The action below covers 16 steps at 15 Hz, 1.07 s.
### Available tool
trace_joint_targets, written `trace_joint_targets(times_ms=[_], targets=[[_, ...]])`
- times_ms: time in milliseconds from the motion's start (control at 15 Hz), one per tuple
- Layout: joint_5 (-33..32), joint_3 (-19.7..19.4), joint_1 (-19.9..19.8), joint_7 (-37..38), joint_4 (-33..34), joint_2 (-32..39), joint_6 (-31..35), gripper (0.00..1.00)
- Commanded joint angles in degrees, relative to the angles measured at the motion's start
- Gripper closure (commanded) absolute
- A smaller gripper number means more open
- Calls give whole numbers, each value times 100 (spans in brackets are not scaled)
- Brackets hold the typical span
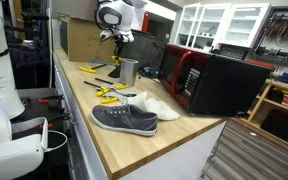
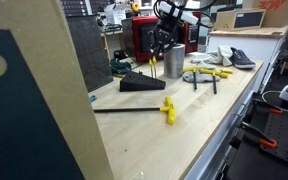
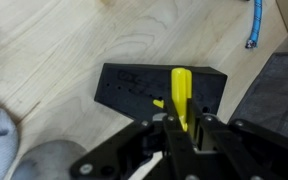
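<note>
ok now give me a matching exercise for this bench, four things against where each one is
Things:
1 grey shoe
2 black block
3 yellow handle
4 metal cup

Places:
a between the fingers of the tool
b standing upright on the bench
c lying beside a white cloth
d lying flat right below the tool

Pairs: 1-c, 2-d, 3-a, 4-b

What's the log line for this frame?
gripper: shut on yellow tool | position: above black block | nearby: metal cup | contact with block: unclear
</note>
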Motion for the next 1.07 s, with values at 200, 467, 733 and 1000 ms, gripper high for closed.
trace_joint_targets(times_ms=[200,467,733,1000], targets=[[-11,-9,-32,77,-114,-115,-136,96],[84,-9,-45,34,-98,-91,-224,96],[102,-15,-52,30,-77,-35,-203,96],[-36,-30,-56,114,-123,-53,-83,96]])
